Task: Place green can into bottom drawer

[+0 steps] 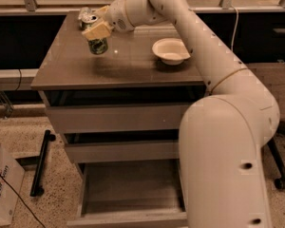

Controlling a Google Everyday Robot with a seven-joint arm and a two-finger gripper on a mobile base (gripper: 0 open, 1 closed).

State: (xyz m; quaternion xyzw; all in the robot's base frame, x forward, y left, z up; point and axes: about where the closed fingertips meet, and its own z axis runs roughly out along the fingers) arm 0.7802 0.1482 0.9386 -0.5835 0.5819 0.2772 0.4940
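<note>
In the camera view, the hand (98, 23) hangs over the far left part of the cabinet's surface (133, 66), clenched on the green can (98, 45). One pale finger pad crosses the can's body, and its silver top shows just above. The can tilts slightly and appears to be lifted clear of the surface, with a faint shadow beneath it. A white bowl (171, 50) sits well apart to the right, under the reaching arm (204, 46). The bottom drawer (128, 189) stands pulled out with nothing visible inside, while the two upper drawers (118, 118) are closed. The pick looks done. What is left is carrying the can down, lowering it into the drawer and letting go.
</note>
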